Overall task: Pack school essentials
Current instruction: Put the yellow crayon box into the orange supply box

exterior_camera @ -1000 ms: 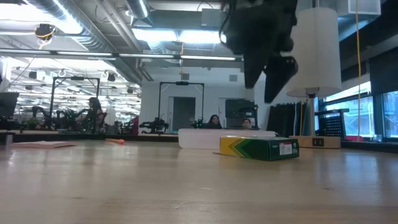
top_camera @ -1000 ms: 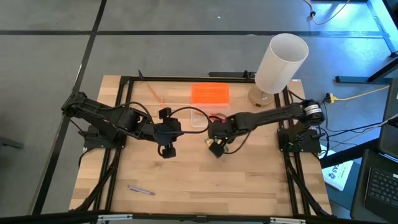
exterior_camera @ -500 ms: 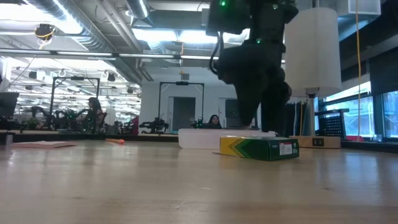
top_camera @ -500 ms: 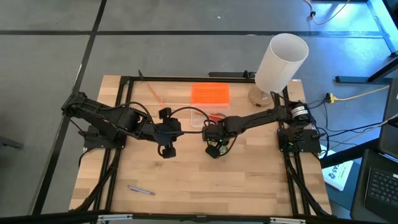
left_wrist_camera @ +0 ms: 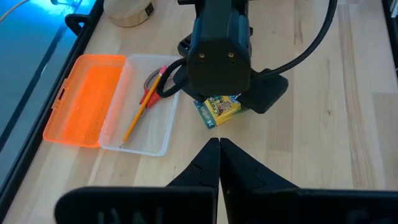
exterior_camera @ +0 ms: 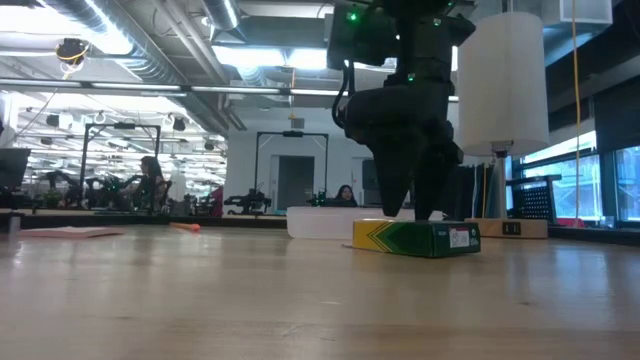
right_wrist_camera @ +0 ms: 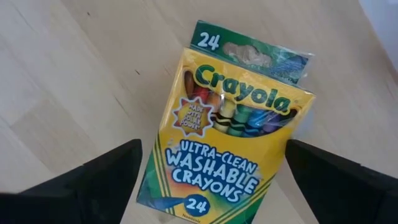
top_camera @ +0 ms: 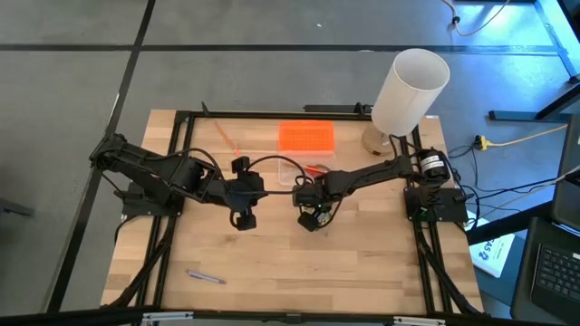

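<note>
The yellow-green crayon box lies flat on the table, also seen in the low view and the left wrist view. My right gripper is open and points down over it, one finger on either side of the box, with no touch that I can see. In the high view the right gripper covers the box. My left gripper is shut and waits at mid-table. Red-handled scissors and an orange pencil lie in the clear tray. A purple pen lies near the front edge. A pink pad shows at the left of the low view.
The orange lid lies open on the far side of the clear tray. A second orange pencil rests at the far left. The tall white cylinder stands at the far right corner. Bare wood lies toward the near edge.
My right gripper has come down from well above the crayon box until its open fingers stand at the box's sides, and it has shifted slightly toward the table's left. The box has not moved.
</note>
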`<action>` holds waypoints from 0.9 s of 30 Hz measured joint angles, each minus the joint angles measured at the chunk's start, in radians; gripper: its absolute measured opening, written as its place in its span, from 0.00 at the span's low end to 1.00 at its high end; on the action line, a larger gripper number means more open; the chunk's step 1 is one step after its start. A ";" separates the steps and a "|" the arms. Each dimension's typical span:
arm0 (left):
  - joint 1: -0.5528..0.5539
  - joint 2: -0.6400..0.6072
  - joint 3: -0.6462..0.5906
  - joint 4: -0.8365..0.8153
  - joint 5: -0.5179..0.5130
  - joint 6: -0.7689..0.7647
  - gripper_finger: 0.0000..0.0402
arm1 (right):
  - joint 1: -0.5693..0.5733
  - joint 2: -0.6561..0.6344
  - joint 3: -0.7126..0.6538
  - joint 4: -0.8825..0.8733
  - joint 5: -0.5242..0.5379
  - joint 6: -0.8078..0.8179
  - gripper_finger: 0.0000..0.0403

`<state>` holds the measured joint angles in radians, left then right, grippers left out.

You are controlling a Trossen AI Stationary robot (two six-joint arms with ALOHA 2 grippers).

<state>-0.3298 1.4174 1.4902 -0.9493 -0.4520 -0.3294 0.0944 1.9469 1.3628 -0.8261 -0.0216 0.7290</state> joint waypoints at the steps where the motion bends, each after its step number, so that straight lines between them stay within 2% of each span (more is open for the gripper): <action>1: 0.000 0.000 0.000 0.000 0.000 0.000 0.00 | 0.000 0.000 0.000 0.000 0.000 0.001 0.99; 11: 0.000 0.000 0.000 0.000 0.000 0.000 0.00 | 0.000 -0.009 0.000 -0.005 0.026 0.079 0.99; 27: 0.000 0.000 0.000 0.000 0.000 0.000 0.00 | 0.001 -0.022 -0.001 -0.021 0.054 0.083 0.99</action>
<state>-0.3298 1.4177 1.4902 -0.9493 -0.4519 -0.3294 0.0952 1.9251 1.3621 -0.8470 0.0326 0.8120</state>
